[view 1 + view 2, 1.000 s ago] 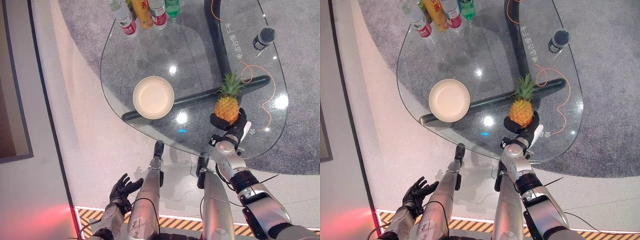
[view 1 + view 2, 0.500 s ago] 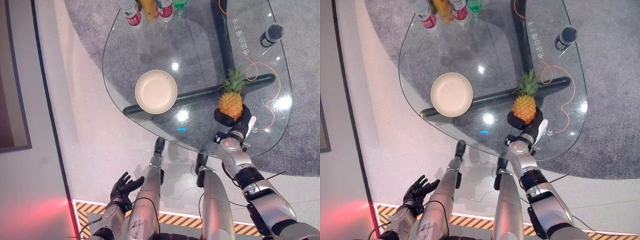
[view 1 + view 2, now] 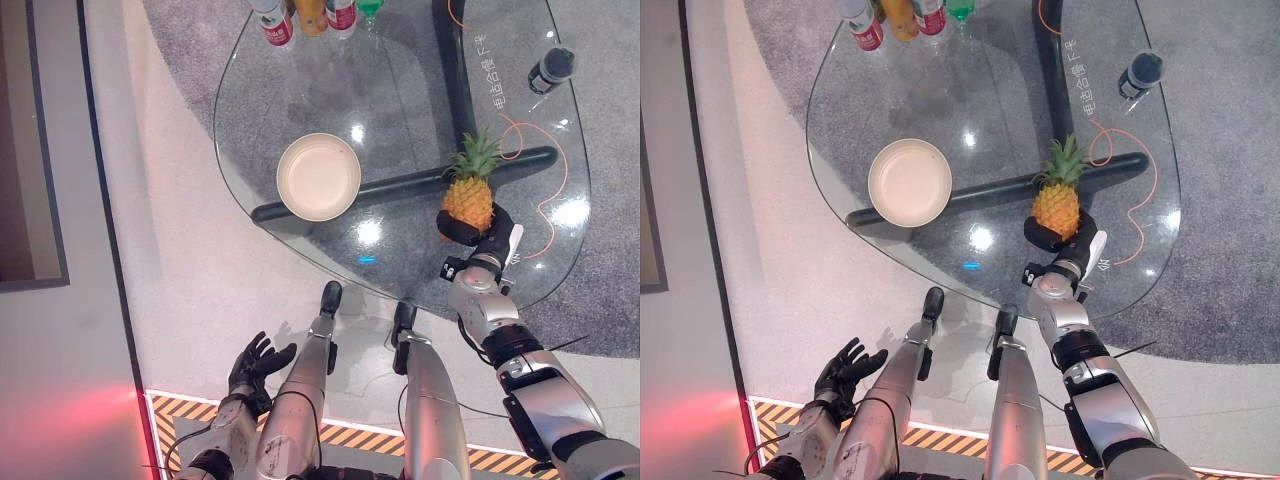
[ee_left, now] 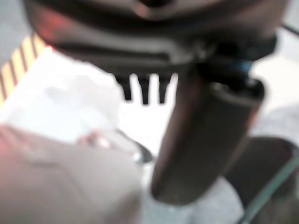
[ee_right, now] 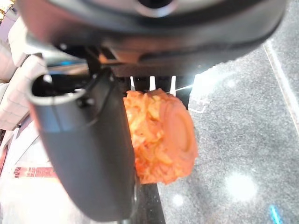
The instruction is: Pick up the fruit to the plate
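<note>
Since the frame a second ago my head camera has drifted: the whole glass table [image 3: 300, 90] sits a little further right and the bottles have slid up to the top edge, so that shift is the view and not the things. What has changed with the arm is small. My right hand [image 3: 487, 237] was open round the base of the pineapple [image 3: 468, 203] then and is wrapped round it now, and measured against the plate [image 3: 319, 176] the fruit looks about as far off as before, well apart on the plate's right. I cannot tell whether the pineapple stands on the glass or is lifted off it. In the right wrist view the orange body [image 5: 161, 135] sits between thumb and fingers, clamped in the curl of that hand.

My left hand [image 3: 256, 362] hangs low over the floor, nearer to me than the plate and off the table, as it did before, fingers spread and loose with nothing in them.

Counting what I see: one pineapple, one cream plate with nothing on it, four bottles [image 3: 905, 14] in a cluster at the table's far edge beyond the plate, one dark cylinder [image 3: 552, 70] far off to the plate's right, and one orange cable [image 3: 545, 170] looping across the glass just past the pineapple.
</note>
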Controlling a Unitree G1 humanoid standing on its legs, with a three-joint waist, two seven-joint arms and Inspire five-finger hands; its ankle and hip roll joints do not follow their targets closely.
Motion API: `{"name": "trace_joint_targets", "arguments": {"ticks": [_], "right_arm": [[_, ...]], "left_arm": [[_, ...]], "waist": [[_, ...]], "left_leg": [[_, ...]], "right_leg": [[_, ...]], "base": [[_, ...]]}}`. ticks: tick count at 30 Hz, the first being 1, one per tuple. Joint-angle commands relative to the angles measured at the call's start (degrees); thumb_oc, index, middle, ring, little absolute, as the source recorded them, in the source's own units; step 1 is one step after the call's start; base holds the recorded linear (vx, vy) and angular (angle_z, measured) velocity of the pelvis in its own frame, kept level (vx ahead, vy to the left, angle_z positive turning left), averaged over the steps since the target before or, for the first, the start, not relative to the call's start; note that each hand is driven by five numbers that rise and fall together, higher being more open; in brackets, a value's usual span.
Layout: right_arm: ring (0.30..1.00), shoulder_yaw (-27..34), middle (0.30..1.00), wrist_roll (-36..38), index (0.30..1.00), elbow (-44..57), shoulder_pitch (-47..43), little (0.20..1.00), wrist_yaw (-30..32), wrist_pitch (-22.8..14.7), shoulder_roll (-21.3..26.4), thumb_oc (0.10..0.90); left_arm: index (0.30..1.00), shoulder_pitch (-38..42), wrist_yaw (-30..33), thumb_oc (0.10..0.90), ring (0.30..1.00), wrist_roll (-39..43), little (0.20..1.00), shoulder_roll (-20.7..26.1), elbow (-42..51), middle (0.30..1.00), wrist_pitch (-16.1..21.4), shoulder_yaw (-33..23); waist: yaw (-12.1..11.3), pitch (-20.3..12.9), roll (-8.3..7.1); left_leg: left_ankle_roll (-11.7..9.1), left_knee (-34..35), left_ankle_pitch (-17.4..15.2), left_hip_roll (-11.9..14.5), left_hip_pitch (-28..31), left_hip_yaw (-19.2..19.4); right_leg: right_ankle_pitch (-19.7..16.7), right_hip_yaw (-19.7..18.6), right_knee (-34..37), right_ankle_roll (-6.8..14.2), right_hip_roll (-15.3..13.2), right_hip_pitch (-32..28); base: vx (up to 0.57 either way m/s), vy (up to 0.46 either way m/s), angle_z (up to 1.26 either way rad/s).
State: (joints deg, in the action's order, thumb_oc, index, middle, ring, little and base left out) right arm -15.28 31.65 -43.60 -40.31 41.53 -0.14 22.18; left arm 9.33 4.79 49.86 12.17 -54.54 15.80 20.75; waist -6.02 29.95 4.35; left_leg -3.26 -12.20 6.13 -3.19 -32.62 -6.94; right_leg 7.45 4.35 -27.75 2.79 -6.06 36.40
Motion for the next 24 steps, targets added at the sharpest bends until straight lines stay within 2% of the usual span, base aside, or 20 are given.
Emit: {"name": "trace_joint_targets", "arguments": {"ticks": [1, 4, 9, 10, 12, 18, 24], "right_arm": [[0.3, -0.1, 0.3, -0.1, 0.3, 4.0, 1.2, 0.2, 0.3, -1.2, 1.0, 0.1], [0.3, 0.1, 0.3, -2.4, 0.3, 10.8, 4.2, 0.2, 0.9, -3.0, 0.6, 0.1], [0.3, 0.3, 0.3, -6.5, 0.3, 21.0, 8.0, 0.2, 0.7, -3.0, 0.1, 0.1], [0.3, 0.4, 0.3, -9.0, 0.3, 26.4, 10.2, 0.2, -1.4, -3.5, -0.2, 0.1], [0.3, 0.8, 0.3, -11.4, 0.3, 30.8, 12.3, 0.2, -3.6, -3.0, -0.2, 0.1], [0.3, 1.1, 0.3, -14.8, 0.3, 39.5, 16.4, 0.2, -11.0, -4.3, 0.4, 0.1], [0.3, 1.3, 0.3, -16.2, 0.3, 46.2, 19.2, 0.2, -18.1, -5.4, 1.8, 0.1]], "left_arm": [[0.9, -2.1, 1.5, 0.8, 0.9, 1.1, 0.9, 0.8, 2.2, 0.9, 4.5, -1.3], [0.9, -2.3, 2.5, 0.8, 0.9, 1.0, 0.9, 1.2, 6.4, 0.9, 6.1, -2.1], [0.9, -2.7, 3.8, 0.8, 0.9, 1.9, 0.9, 2.2, 12.7, 0.9, 7.5, -3.0], [0.9, -2.9, 3.7, 0.8, 0.9, 2.3, 0.9, 2.4, 15.9, 0.9, 8.9, -3.8], [0.9, -3.1, 3.7, 0.8, 0.9, 3.5, 0.9, 3.1, 19.2, 0.9, 10.1, -4.6], [0.9, -3.5, 2.8, 0.8, 0.9, 4.4, 0.9, 4.1, 28.4, 0.9, 12.1, -7.0], [0.9, -4.3, -1.8, 0.8, 0.9, 6.4, 0.9, 5.4, 38.2, 0.9, 9.7, -8.5]], "waist": [[-0.2, -0.2, -0.72], [0.3, -0.2, -1.11], [1.2, -0.2, -1.64], [1.8, -0.2, -1.95], [2.4, -0.2, -2.24], [3.3, -0.2, -2.64], [3.2, -0.2, -2.9]], "left_leg": [[3.4, -4.0, -7.0, -4.4, 2.5, 4.9], [3.4, -3.8, -7.2, -4.2, 3.8, 4.9], [3.4, -3.5, -7.4, -4.1, 5.3, 4.8], [3.5, -3.2, -7.4, -4.0, 6.3, 4.8], [3.5, -3.1, -7.5, -3.9, 7.5, 5.0], [3.5, -2.5, -7.6, -3.9, 10.9, 5.0], [3.4, -2.3, -7.8, -3.9, 14.1, 4.8]], "right_leg": [[-8.0, -0.1, 11.4, 0.1, 3.8, -4.6], [-7.9, -0.3, 11.8, 0.3, 3.9, -6.0], [-7.9, -0.8, 12.4, 0.5, 4.1, -7.5], [-7.9, -1.2, 12.8, 0.5, 4.2, -8.5], [-7.8, -1.6, 13.3, 0.5, 4.3, -9.9], [-7.5, -2.1, 14.6, 0.4, 4.3, -13.9], [-7.1, -1.7, 15.7, 0.5, 4.1, -18.2]], "base": [[0.0, 0.0, 0.0], [-0.02, -0.035, 0.0], [0.0, -0.006, 0.0], [0.0, 0.0, 0.0], [0.0, 0.0, 0.0], [0.0, -0.003, -0.01], [0.0, -0.04, -0.01]]}}
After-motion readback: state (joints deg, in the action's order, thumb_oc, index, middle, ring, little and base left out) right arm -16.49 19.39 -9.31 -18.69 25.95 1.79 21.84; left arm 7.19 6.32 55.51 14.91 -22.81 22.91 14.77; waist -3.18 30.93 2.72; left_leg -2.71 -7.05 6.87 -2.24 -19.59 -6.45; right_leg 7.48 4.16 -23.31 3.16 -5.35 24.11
